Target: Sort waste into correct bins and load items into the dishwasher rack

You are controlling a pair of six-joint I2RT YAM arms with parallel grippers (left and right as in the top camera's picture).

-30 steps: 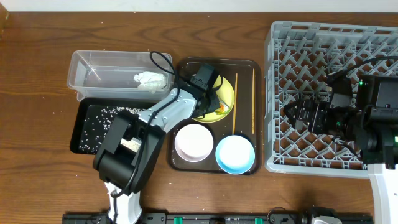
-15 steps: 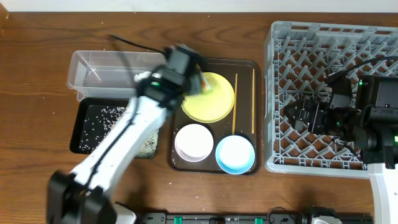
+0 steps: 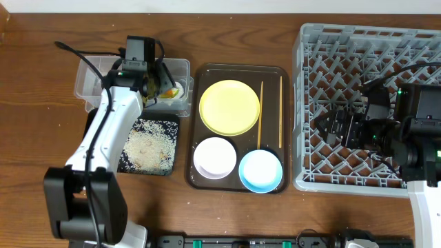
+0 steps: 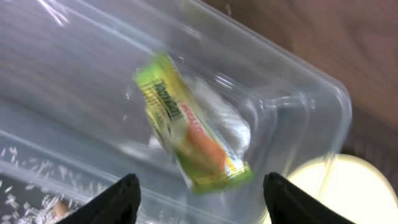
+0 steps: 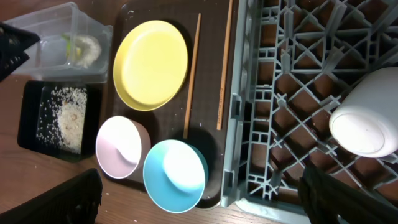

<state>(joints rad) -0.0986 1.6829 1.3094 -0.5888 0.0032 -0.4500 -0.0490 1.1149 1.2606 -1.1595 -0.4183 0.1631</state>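
Observation:
My left gripper (image 3: 157, 83) (image 4: 202, 200) hovers open above the right end of the clear tub (image 3: 93, 72) (image 4: 298, 93). The green-and-orange wrapper (image 3: 176, 89) (image 4: 186, 140) lies loose inside that tub, on the white tissue (image 4: 230, 127), free of both fingers. Rice (image 3: 148, 143) (image 5: 62, 115) covers the black tray (image 3: 128, 165). The yellow plate (image 3: 229, 107) (image 5: 151, 64), white bowl (image 3: 215, 157) (image 5: 121, 146), blue bowl (image 3: 260, 170) (image 5: 175, 175) and two chopsticks (image 3: 260, 114) (image 5: 191, 74) rest on the brown serving tray (image 3: 207, 72). My right gripper (image 3: 325, 127) (image 5: 199, 205) stands open and empty over the grey rack (image 3: 344, 41) (image 5: 292, 93).
A white round vessel (image 5: 367, 127) sits in the rack under my right arm. The tub and black tray lie side by side left of the serving tray. Bare wooden table (image 3: 41, 103) surrounds them.
My left arm swung from the yellow plate to above the clear tub and opened. The wrapper left the plate area and now lies in the tub. The right arm stayed still.

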